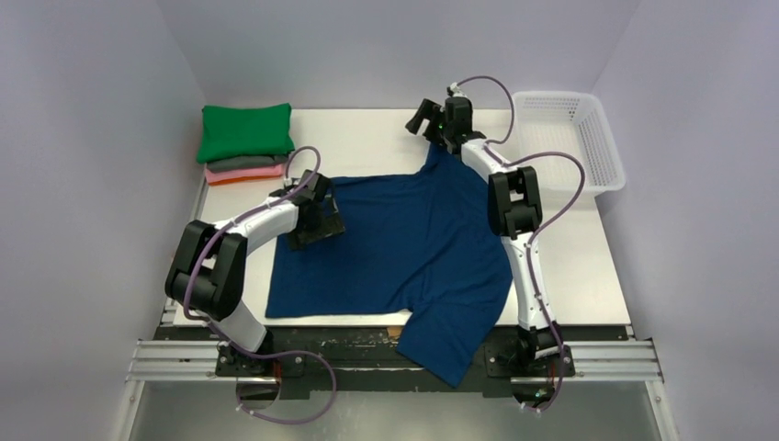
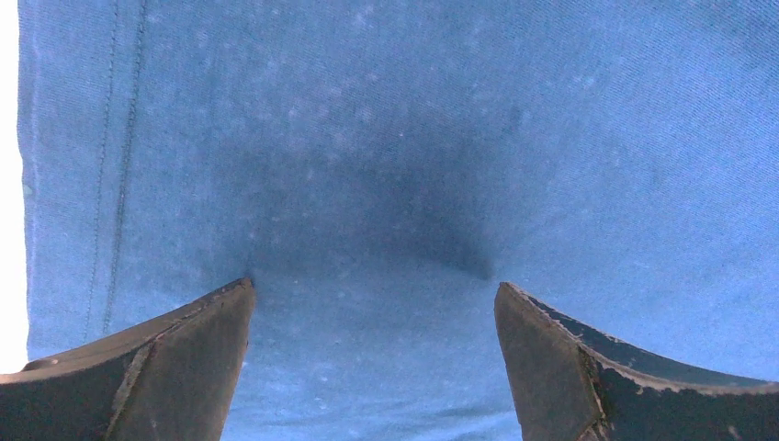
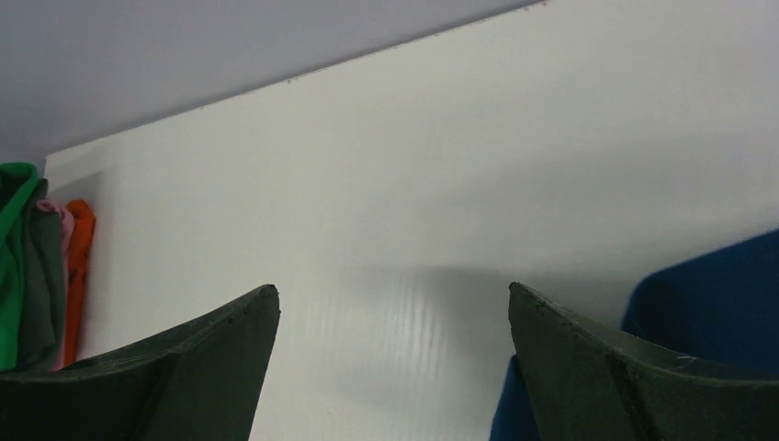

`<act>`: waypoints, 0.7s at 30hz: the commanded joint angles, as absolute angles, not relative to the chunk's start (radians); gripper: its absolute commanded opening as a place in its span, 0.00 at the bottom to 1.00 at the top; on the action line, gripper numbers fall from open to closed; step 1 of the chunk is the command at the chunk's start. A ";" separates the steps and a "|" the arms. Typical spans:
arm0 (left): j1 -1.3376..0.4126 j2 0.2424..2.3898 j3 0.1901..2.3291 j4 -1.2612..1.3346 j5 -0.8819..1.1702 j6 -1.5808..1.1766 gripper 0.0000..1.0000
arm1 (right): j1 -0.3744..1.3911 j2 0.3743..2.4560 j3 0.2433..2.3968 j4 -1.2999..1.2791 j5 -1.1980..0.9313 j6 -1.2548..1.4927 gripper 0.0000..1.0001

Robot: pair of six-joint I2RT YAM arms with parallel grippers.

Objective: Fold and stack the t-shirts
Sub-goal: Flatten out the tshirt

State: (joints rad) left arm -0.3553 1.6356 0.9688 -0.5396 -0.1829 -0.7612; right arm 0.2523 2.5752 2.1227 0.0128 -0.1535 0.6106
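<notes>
A navy blue t-shirt (image 1: 404, 243) lies spread on the white table (image 1: 588, 266), one part hanging over the near edge. My left gripper (image 1: 317, 225) is open, its fingertips pressed down on the shirt's left part; the left wrist view is filled with blue cloth (image 2: 395, 165) and a hem seam at the left. My right gripper (image 1: 421, 118) is open and empty above bare table just beyond the shirt's far end; blue cloth (image 3: 707, 285) shows at the right of its view. A stack of folded shirts, green (image 1: 246, 131) over grey and pink-orange, sits at the far left.
A white mesh basket (image 1: 570, 138) stands at the table's far right. Walls close in on the left, back and right. The folded stack also shows at the left edge of the right wrist view (image 3: 37, 266).
</notes>
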 commanded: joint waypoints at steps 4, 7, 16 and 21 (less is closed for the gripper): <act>-0.342 1.573 1.006 -0.545 -0.193 -0.725 1.00 | 0.296 2.389 2.129 -0.044 -0.158 0.447 0.94; -0.341 1.538 1.021 -0.549 -0.203 -0.713 1.00 | 0.301 2.233 1.961 -0.073 -0.091 0.375 0.95; -0.300 1.622 1.224 -0.518 -0.200 -0.718 1.00 | 0.301 1.925 1.499 -0.186 -0.001 0.377 0.95; -0.255 1.796 1.378 -0.509 -0.188 -0.743 1.00 | 0.302 1.794 1.228 -0.122 -0.014 0.414 0.95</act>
State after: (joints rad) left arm -0.2939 1.6764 1.2732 -0.5316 -0.1905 -0.7296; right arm 0.3027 1.8481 1.3846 -0.1158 -0.0288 0.3992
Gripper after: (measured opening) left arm 0.998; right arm 0.951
